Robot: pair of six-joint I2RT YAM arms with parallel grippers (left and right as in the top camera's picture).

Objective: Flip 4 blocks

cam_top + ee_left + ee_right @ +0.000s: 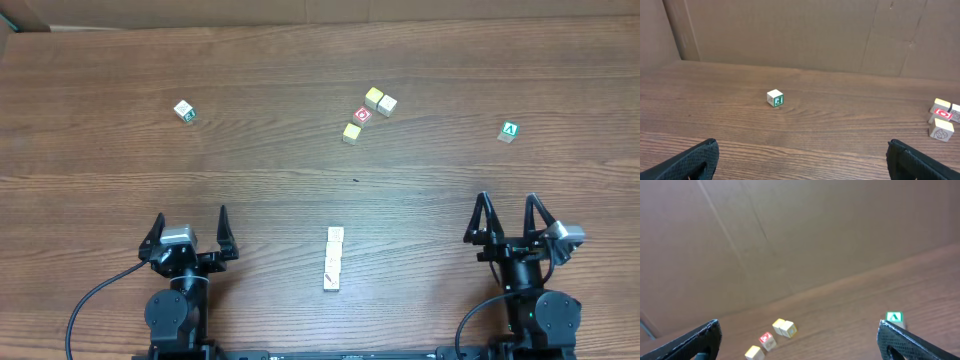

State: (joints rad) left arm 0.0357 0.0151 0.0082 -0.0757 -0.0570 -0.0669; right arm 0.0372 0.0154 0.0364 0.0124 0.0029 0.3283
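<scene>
Wooden table [300,180], 4 blocks [333,259] in row, red-ring cube [363,115] beyond

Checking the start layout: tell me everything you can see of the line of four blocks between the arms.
The blocks are four tiny pale-wood cubes, cream tops with faint brownish print too small to read. They lie flat on the wooden table in a near-straight line running away from the robot, neighbours touching or nearly so. Nothing else touches them.
</scene>
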